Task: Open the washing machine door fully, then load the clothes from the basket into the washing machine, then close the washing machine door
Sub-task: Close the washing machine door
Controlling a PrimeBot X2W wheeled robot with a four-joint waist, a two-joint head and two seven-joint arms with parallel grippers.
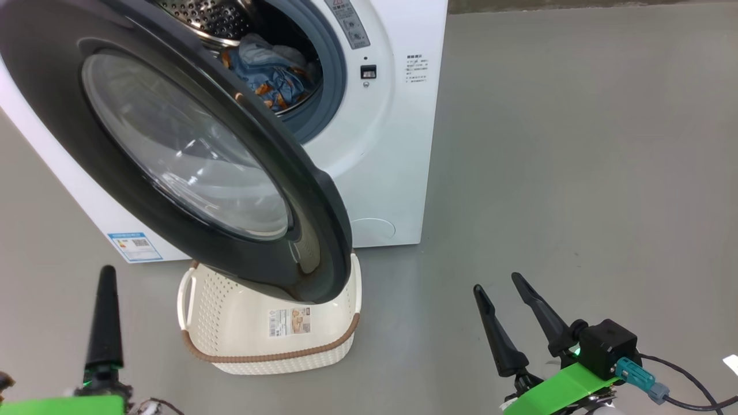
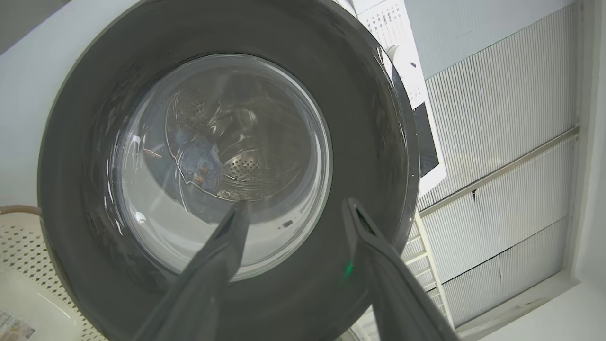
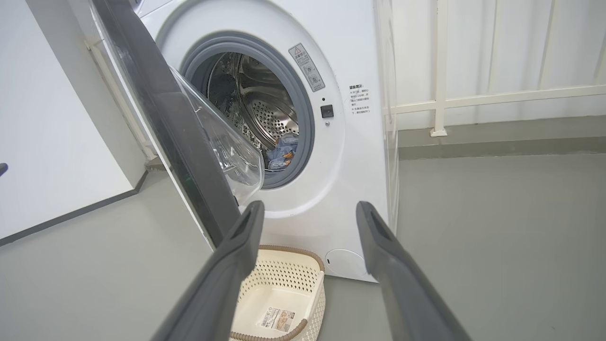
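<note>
My left fingers [image 2: 208, 265] and right fingers [image 1: 497, 334] stand spread, holding nothing. The washing machine door [image 1: 184, 150] hangs half-open over the basket [image 1: 248, 340], partly blocking the washing machine [image 1: 392, 144]; the clothes [image 1: 271, 75] lie inside. Bare floor [image 1: 576, 173] lies to my right.

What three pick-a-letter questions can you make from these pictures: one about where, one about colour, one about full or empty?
1. Where are the light blue bear-print clothes? A) in the perforated steel drum B) on a chair C) in a bag
2. What colour is the big round washing machine door's glossy rim? A) white B) black C) red
3. The cream-white perforated plastic basket is: A) full B) empty C) upside down
Answers: 1A, they lie inside the drum; 2B, the rim looks black; 3B, its bare bottom shows a label sticker.
</note>
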